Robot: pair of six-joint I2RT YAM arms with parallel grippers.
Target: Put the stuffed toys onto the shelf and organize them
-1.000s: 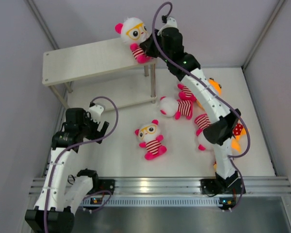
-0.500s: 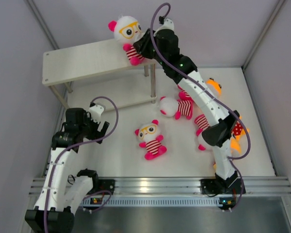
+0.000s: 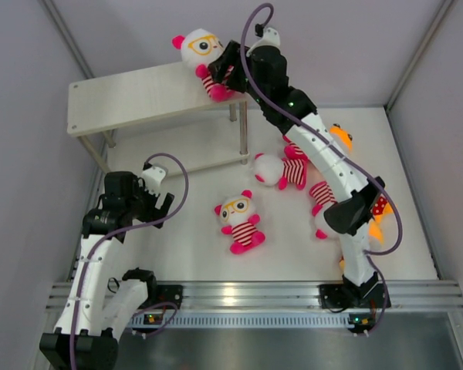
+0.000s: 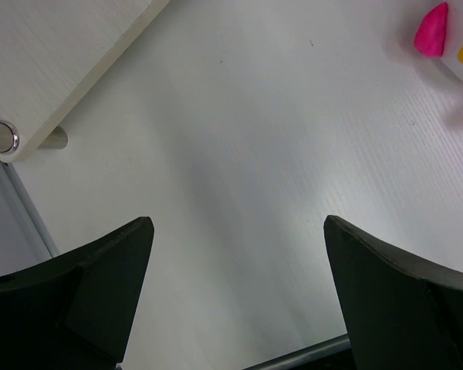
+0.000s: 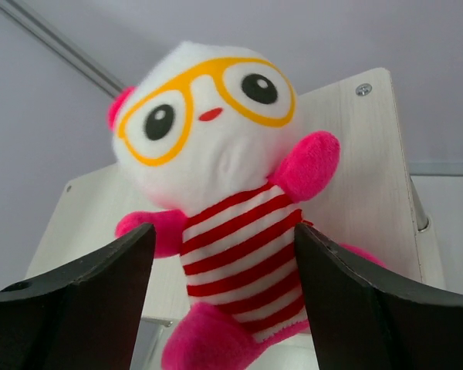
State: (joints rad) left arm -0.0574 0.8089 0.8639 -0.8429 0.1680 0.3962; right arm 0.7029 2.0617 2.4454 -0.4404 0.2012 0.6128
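**1. Lower left of the overhead view.** Left gripper [image 4: 238, 231], jaws spread wide with nothing between them, hanging over the bare white table [image 3: 193, 254]. Its wrist view has a corner of the shelf [image 4: 54, 69] at upper left, with one silver leg.

**2. Centre.** Face-up glasses plush [image 3: 241, 223], lying on its back on the table, well apart from both grippers.

**3. Right of centre.** Striped plush [image 3: 282, 169], lying with its white head towards the left, just beside the right arm. A second striped plush [image 3: 321, 194] is partly hidden under that arm; its pose cannot be told.

**4. Right side.** Orange plush [image 3: 342, 137] showing past the arm. Polka-dot plush [image 3: 379, 208] by the elbow, mostly covered.

**5. Upper left.** The shelf: a cream top board on thin silver legs, with a lower board beneath.

**6. Top centre.** Shelf plush [image 5: 216, 154], upright at the right end of the top board, facing the wrist camera. Right gripper [image 5: 224, 239], jaws parted, one finger on each side of the striped torso. Whether the fingers touch it cannot be told.
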